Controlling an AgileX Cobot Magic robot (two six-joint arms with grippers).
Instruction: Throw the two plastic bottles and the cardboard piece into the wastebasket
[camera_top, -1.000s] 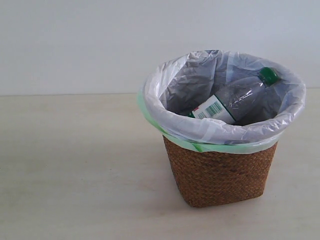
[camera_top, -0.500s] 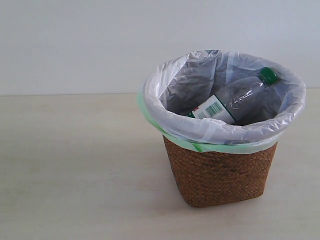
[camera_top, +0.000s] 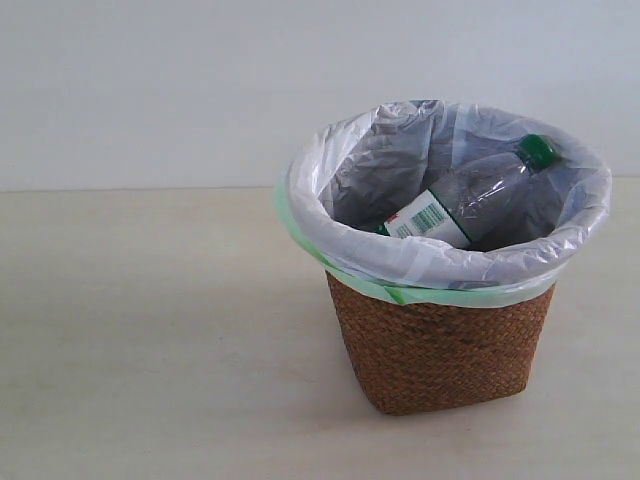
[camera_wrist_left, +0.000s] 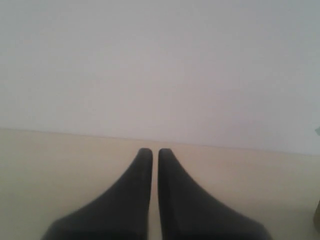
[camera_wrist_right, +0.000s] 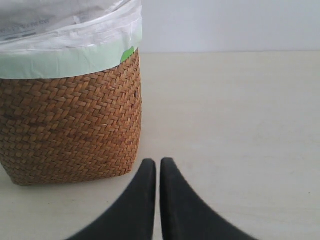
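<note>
The brown wicker wastebasket stands on the table with its white bag liner folded over the rim. Inside it the green-capped bottle leans with its cap against the far right rim. A sliver of red shows beside its label, perhaps the second bottle. The cardboard piece is hidden or out of view. Neither arm shows in the exterior view. My left gripper is shut and holds nothing, well above the bare table. My right gripper is shut and holds nothing, just beside the wastebasket.
A pale wooden table runs to a plain white wall at the back. Bare tabletop lies to the left of the basket and in front of it.
</note>
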